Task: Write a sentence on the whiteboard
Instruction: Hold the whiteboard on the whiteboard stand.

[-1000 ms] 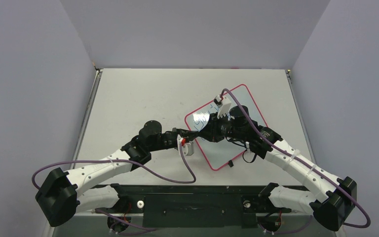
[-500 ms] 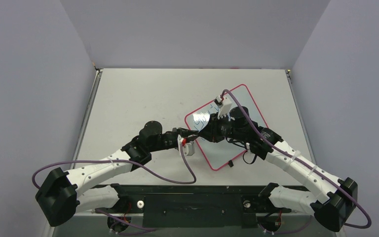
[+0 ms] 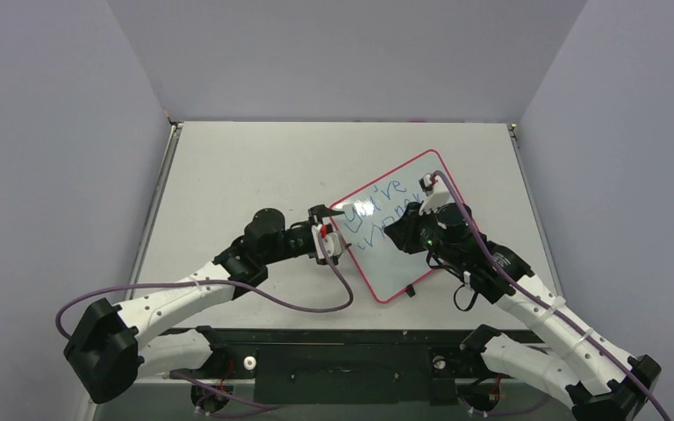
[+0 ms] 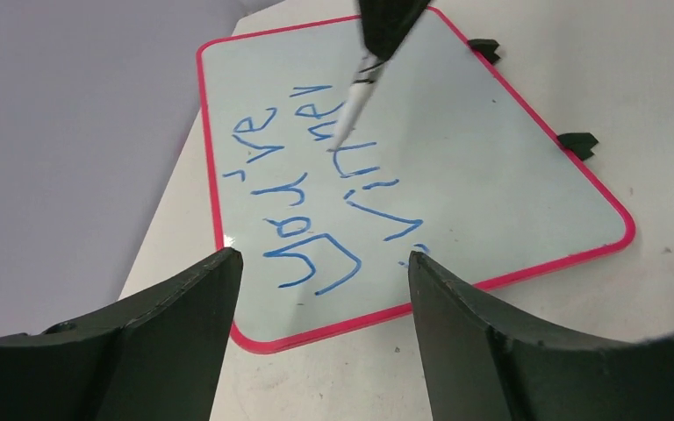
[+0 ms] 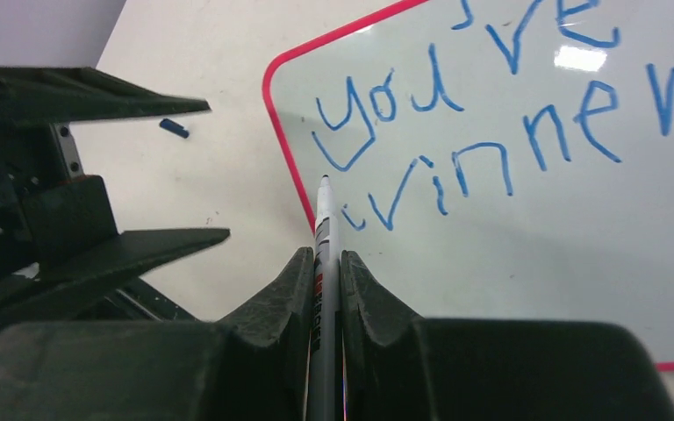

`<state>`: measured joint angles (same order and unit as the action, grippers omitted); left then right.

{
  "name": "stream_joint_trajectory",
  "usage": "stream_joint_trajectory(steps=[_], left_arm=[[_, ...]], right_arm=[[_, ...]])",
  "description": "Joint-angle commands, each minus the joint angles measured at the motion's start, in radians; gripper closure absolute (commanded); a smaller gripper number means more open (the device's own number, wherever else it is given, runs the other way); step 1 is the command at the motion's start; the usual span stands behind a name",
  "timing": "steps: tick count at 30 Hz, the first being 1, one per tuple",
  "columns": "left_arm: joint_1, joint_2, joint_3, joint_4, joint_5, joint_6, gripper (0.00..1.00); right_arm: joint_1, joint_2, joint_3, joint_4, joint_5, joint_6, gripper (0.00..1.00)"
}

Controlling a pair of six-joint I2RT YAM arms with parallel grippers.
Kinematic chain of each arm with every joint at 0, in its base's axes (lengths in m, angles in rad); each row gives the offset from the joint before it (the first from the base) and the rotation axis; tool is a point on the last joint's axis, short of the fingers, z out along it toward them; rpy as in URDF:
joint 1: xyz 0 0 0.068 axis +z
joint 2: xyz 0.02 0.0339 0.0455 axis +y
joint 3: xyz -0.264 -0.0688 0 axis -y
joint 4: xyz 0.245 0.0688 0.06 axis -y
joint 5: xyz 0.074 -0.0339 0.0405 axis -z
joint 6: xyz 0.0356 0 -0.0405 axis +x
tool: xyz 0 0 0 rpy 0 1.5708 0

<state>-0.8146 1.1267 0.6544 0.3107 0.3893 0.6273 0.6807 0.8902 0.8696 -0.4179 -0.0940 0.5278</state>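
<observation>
The whiteboard lies flat on the table at a slant, pink frame all round. The sentence is in blue marker; the right wrist view shows "you're" over "winner". My right gripper is shut on a grey pen, whose tip hovers over the board's left edge, near the "w". In the top view this gripper stands over the board's middle. My left gripper is open, with nothing between its jaws. It sits just off the board's near corner, and the top view shows it beside the left edge.
Two small black feet stick out from the board's near side. A small blue piece lies on the table left of the board. Purple cables loop from both arms near the front edge. Grey walls close in the table.
My left gripper has gone from shut to wide open at the board's left edge. The right arm has drawn back to the right with the pen, uncovering the writing.
</observation>
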Motion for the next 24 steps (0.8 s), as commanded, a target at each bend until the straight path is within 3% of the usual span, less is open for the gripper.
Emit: stream_joint_trajectory(steps=[1,10,18,24], left_arm=[[0.078,0.049,0.126,0.007,-0.008,-0.232,0.33],[0.23,0.191,0.293,0.007,0.018,-0.65,0.34],[0.285,0.376,0.491,-0.192,0.087,-0.867,0.4],[0.312,0.538,0.618,-0.287,0.237,-0.964,0.49]], right_arm=[[-0.004,-0.046,-0.029,-0.043,0.125,-0.025,1.0],[0.008,-0.088,-0.069,-0.113,0.206,-0.052,1.0],[0.125,-0.081,-0.076,-0.148,0.358,-0.038,1.0],[0.185,-0.068,-0.081,-0.152,0.405,-0.009,1.0]])
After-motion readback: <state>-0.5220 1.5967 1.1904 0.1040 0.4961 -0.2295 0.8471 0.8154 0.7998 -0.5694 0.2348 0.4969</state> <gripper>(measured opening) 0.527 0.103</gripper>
